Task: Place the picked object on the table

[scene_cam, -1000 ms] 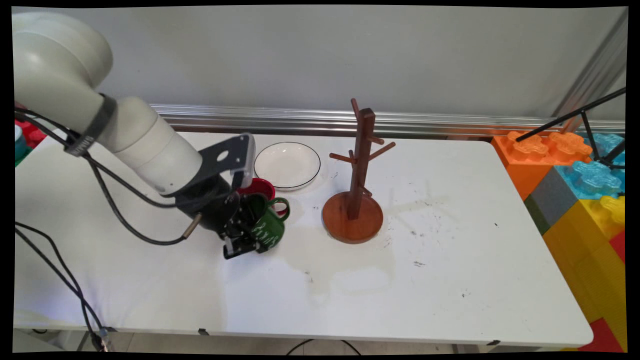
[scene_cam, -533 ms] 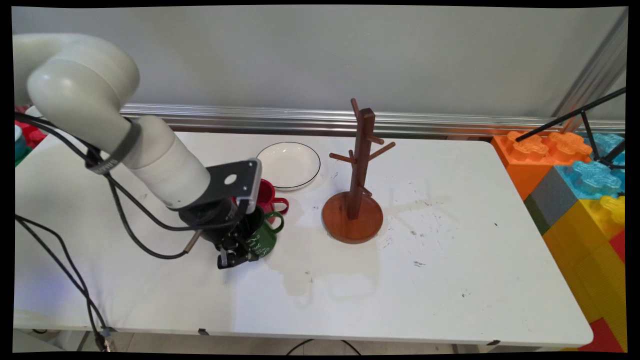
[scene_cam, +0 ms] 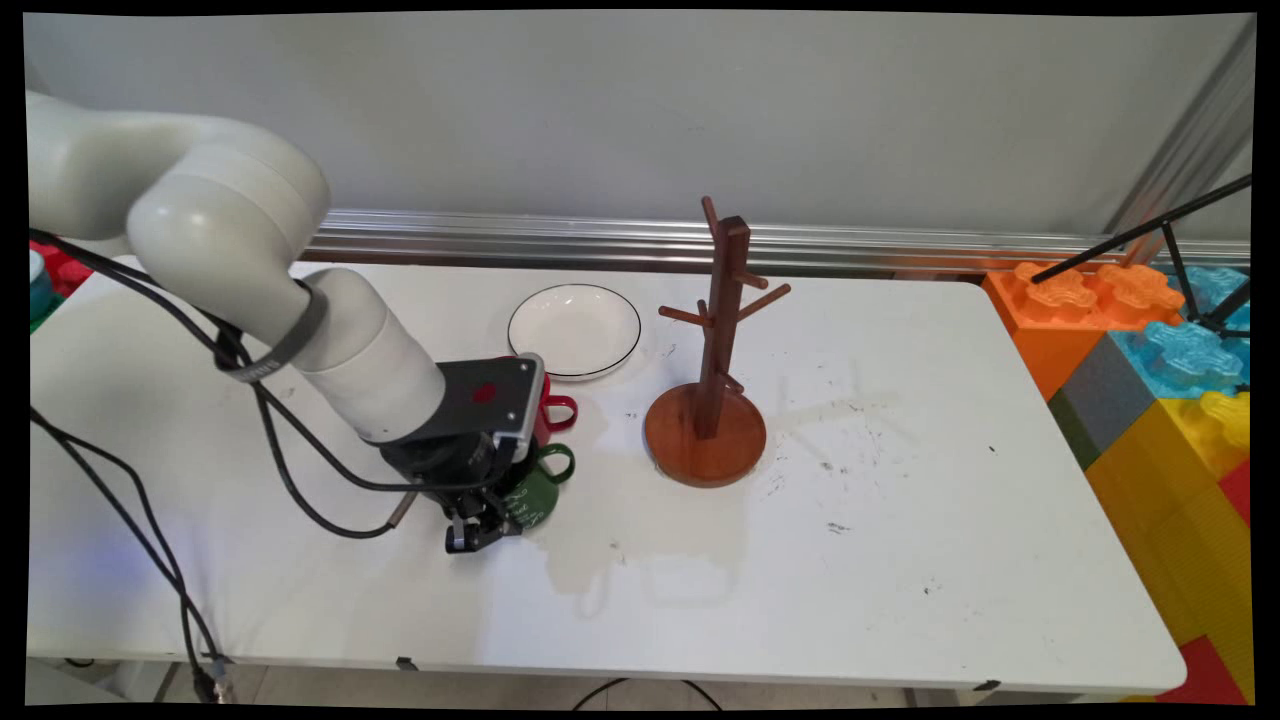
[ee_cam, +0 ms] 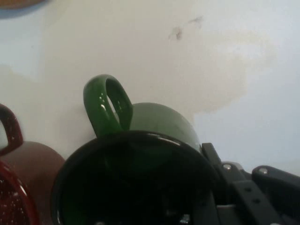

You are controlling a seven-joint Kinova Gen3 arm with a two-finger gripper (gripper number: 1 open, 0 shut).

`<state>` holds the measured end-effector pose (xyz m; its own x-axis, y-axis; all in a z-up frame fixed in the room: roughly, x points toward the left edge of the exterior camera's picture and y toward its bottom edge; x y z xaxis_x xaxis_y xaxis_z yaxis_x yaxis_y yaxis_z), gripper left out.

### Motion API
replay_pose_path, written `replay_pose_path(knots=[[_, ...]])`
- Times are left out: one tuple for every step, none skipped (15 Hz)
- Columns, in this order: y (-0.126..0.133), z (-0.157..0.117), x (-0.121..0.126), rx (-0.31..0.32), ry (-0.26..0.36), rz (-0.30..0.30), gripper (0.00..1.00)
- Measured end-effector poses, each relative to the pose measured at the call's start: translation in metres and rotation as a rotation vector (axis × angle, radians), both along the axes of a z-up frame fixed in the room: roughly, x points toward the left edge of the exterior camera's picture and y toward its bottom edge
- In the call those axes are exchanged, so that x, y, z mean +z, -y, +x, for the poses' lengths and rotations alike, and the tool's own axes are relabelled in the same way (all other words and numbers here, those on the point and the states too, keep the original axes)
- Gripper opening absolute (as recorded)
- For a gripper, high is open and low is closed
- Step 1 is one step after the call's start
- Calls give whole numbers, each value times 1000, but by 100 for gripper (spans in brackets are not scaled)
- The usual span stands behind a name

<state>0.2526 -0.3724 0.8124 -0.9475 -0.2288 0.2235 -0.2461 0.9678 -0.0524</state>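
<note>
White bench (scene_cam: 900, 520) carries everything. At its left the hand (scene_cam: 487, 515) points down over a green mug (scene_cam: 535, 492), which it is lowering upright to the table, with its mouth straight beneath the hand and its handle (scene_cam: 557, 462) turned right, toward the wooden mug tree (scene_cam: 712, 370). In the hand view the mug's dark rim (ee_cam: 136, 140) fills the lower middle, one black finger (ee_cam: 234, 187) lies against the outside of the wall on the right, and the other appears to reach inside the mouth; the hand looks clamped on the mug's wall, near the side away from the handle. A red mug (scene_cam: 553, 410) stands just behind the green one, close beside it. Close behind the red mug sits a white plate (scene_cam: 575, 330); farther right is the tree, well apart from both mugs.
</note>
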Motion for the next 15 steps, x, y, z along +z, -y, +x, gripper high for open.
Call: replay_pose_path(knots=[[1,-2,-3,-5,4,-2,0],[1,-3,-6,-8,6,-3,0],[2,-4,-8,-10,7,-4,0],[2,-5,-10,-12,9,-5,0],[2,-7,-12,-14,10,-6,0],[3,-8,-14,-15,10,-7,0],[3,-9,-16,-16,10,-7,0],[3,-10,-18,-17,10,-8,0],[3,-11,-20,-18,11,-8,0],[3,-12,-21,-18,11,-7,0],[3,-12,-23,-17,11,-7,0],[3,-13,-24,-17,11,-7,0],[3,-13,-25,-16,10,-7,100],[3,-13,-26,-13,10,-8,100],[4,-14,-27,-12,9,-10,100]])
